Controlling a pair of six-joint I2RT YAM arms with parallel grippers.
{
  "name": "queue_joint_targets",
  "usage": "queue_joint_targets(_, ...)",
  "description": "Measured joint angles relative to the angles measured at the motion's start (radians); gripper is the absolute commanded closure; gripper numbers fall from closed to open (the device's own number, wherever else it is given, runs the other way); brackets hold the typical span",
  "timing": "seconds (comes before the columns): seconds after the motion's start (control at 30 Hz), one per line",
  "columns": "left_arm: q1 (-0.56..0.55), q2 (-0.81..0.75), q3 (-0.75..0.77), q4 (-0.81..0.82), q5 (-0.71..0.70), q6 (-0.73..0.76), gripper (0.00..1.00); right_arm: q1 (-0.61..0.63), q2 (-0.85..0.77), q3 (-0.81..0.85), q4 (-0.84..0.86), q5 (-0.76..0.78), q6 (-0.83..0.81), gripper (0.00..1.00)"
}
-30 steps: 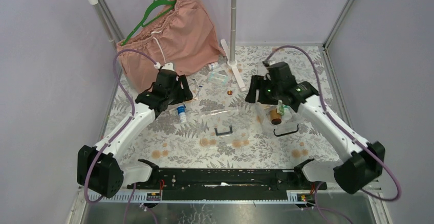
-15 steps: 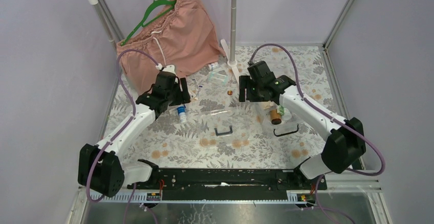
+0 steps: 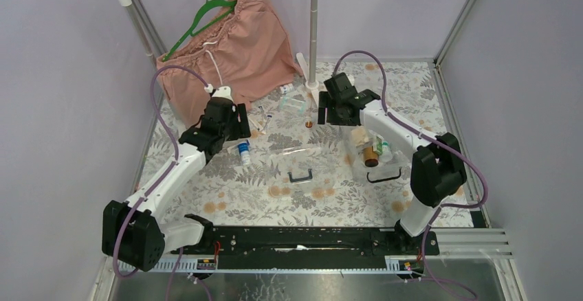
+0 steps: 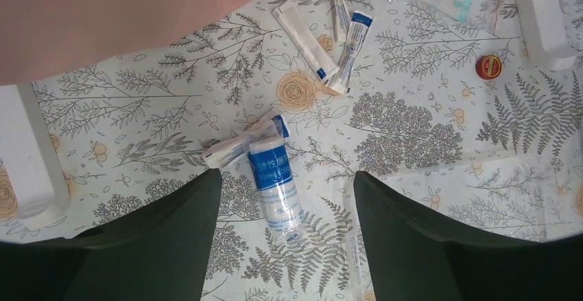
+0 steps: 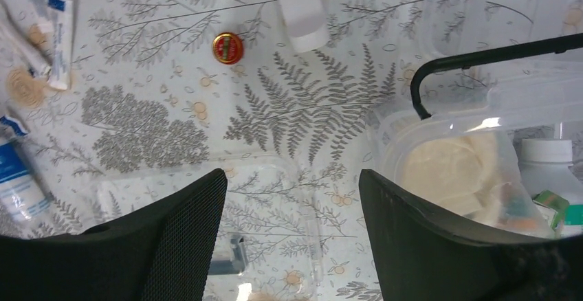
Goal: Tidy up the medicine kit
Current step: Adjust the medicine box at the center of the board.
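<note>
Clear kit box (image 3: 371, 151) sat near right edge of table (image 3: 227, 191), lid (image 5: 275, 212) off, mid-table. Jaws of left gripper (image 4: 288, 172) and right gripper (image 5: 292, 172) stood wide apart, holding nothing. Blue-white bottle (image 4: 276, 187) lay flat under left: round, might roll if one finger bumped it; sachet (image 4: 234, 146) touching it might get pinched too

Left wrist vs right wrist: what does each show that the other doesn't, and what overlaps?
Only left wrist: the pink shorts, top left. Only right wrist: the clear box holding a white bottle, a black handle by it, and the clear lid flat on the table. Both: the red cap, the sachets and the blue-labelled bottle, which is cut off at the right wrist view's left edge.
</note>
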Motion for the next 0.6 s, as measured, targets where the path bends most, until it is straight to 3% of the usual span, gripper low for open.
queue_joint_targets(0.3,0.003,0.023,-0.002,0.0,-0.005,0.0,0.22,-0.075,-0.03,-0.107,-0.004,0.051,0.02,0.2)
queue_joint_targets(0.6,0.003,0.044,0.0,-0.001,-0.001,-0.022,0.21,-0.137,-0.159,-0.156,-0.044,0.103,0.019,0.19)
